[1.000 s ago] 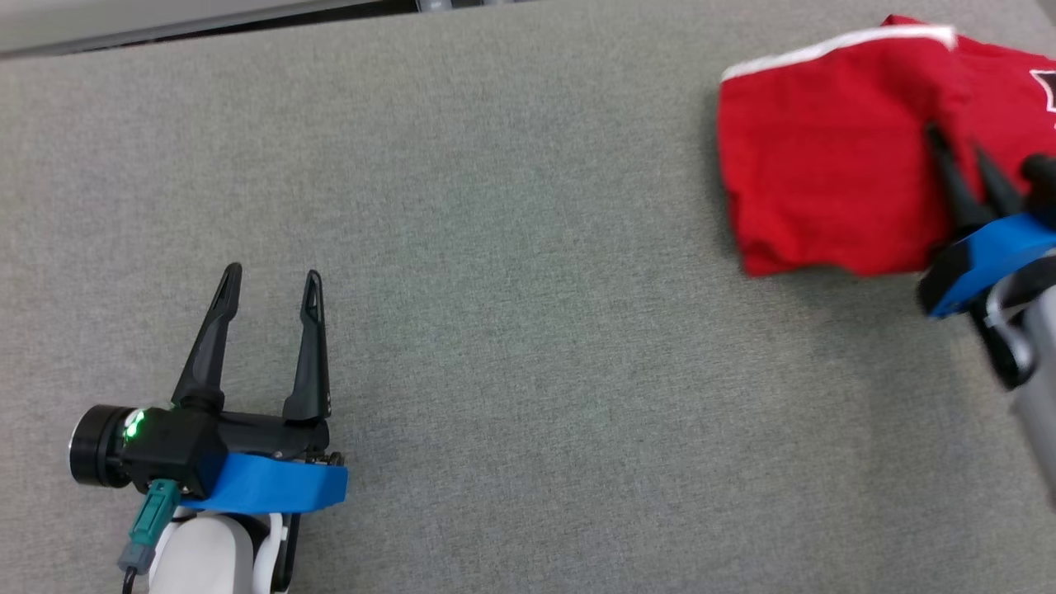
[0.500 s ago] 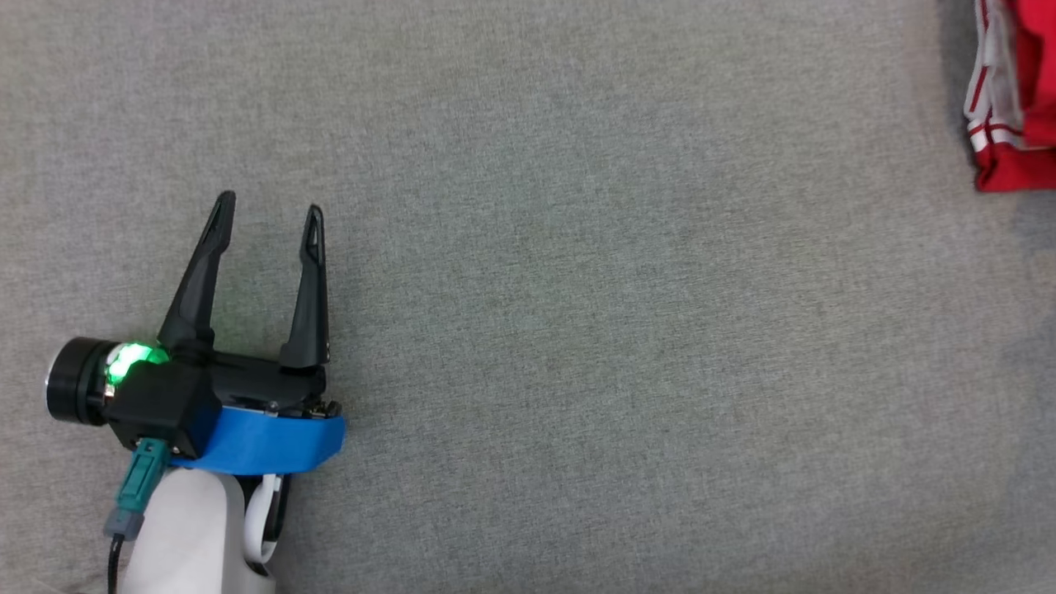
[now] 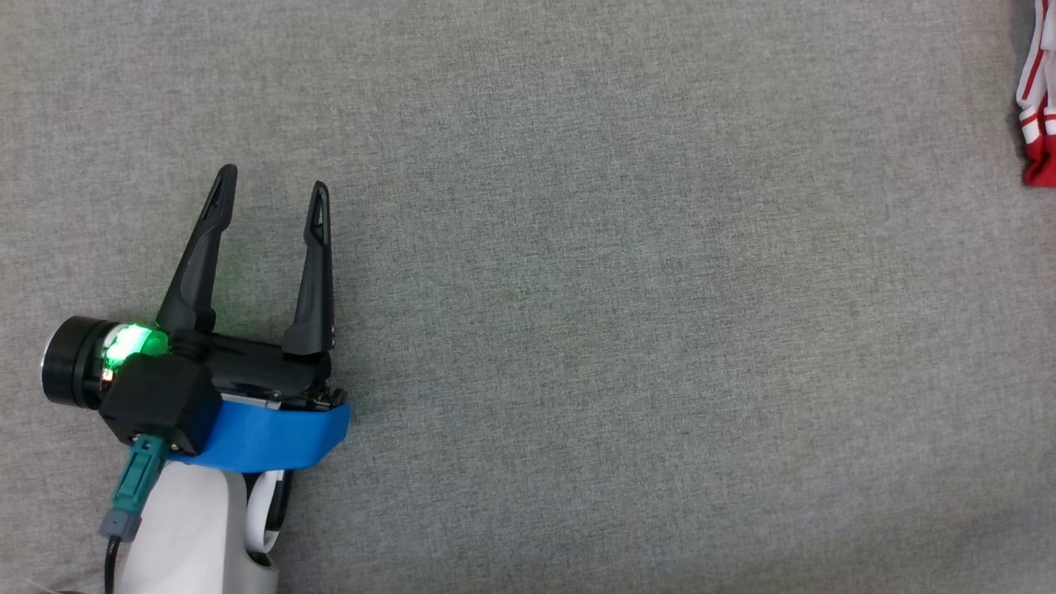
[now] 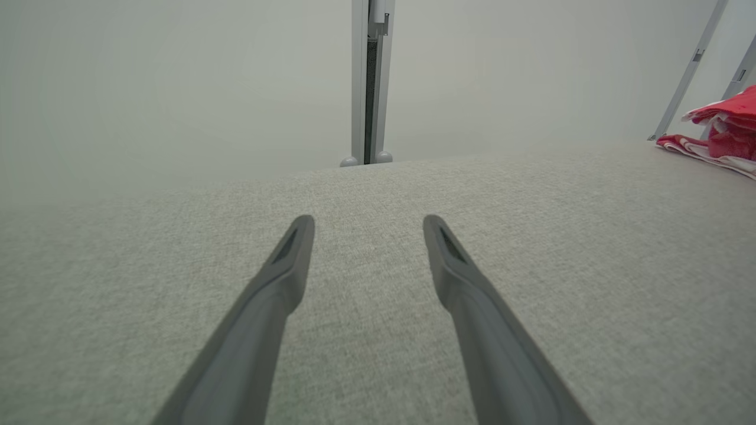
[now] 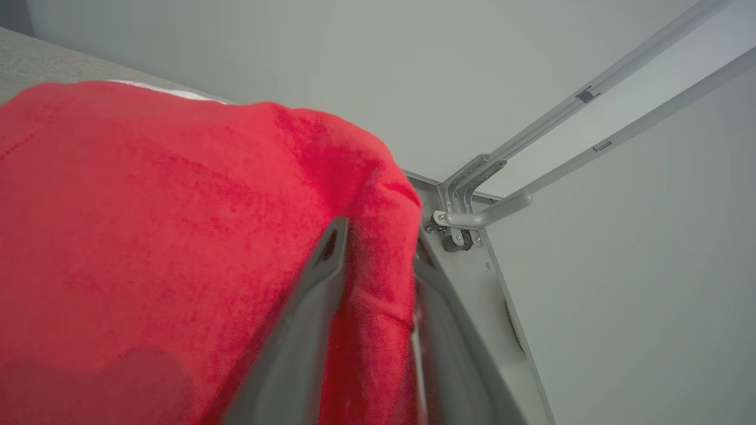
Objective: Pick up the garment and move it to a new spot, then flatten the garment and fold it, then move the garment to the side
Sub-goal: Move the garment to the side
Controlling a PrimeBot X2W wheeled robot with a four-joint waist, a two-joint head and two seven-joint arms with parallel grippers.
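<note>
The garment (image 3: 1036,124), red with white stripes, shows as a sliver at the right edge of the head view. In the left wrist view the garment (image 4: 723,127) lies bunched at the table's far right corner. My left gripper (image 3: 272,181) rests low on the grey table at the left, open with nothing between its fingers (image 4: 283,277). In the right wrist view my right gripper (image 5: 381,242) has its jaws parted around a raised fold of the red garment (image 5: 177,206). The rest of the cloth spreads to the left.
The grey fabric tabletop (image 3: 619,330) stretches bare between my left gripper and the garment. The table's right edge (image 5: 472,283) runs just beside the right gripper, with grey metal struts (image 5: 531,147) beyond it. A vertical post (image 4: 369,82) stands behind the far edge.
The head camera has shifted, so the garment now sits at the view's right edge and the right gripper is out of it. The right jaws have parted.
</note>
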